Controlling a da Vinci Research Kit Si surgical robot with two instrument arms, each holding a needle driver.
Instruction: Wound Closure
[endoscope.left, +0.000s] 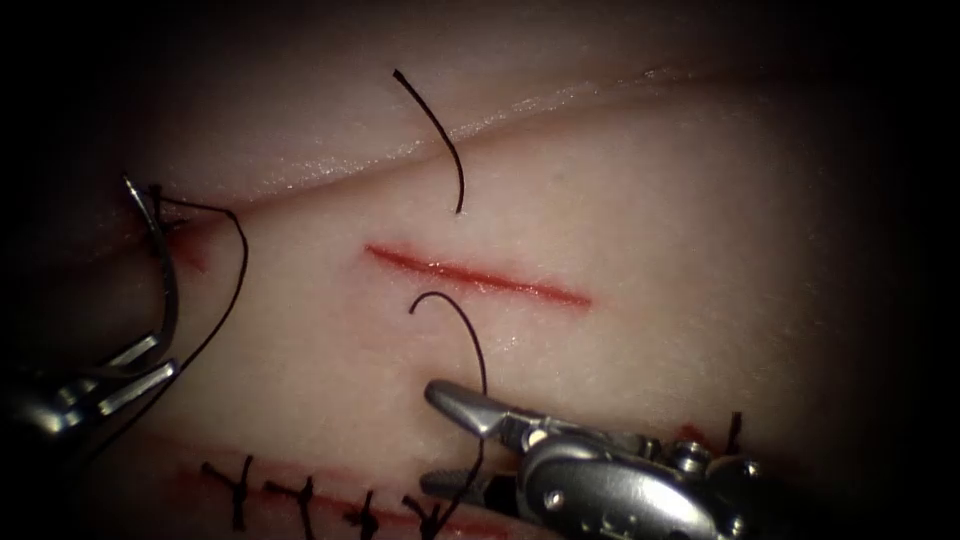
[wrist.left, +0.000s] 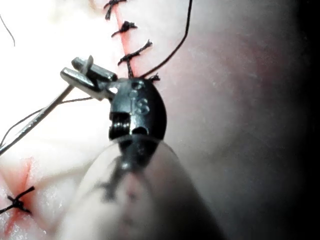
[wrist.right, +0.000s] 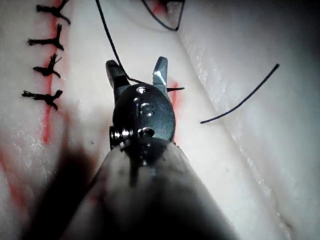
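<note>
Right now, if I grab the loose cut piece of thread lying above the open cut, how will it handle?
Likely light and limp: the cut piece of thread is thin, lying curved on the tissue. It may slip: the surface glistens. The left tool holds the needle; the right tool is open, thread between its jaws.

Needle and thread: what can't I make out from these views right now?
1. Needle, held near one end by the shut left gripper: in the endoscope view, shadow hides whether its far end touches the tissue.
2. Thread between the open right gripper jaws: in the endoscope view, the upper jaw covers part of it, so contact is unclear.
3. Needle's far end: in the left wrist view, cut off by the picture edge.
</note>
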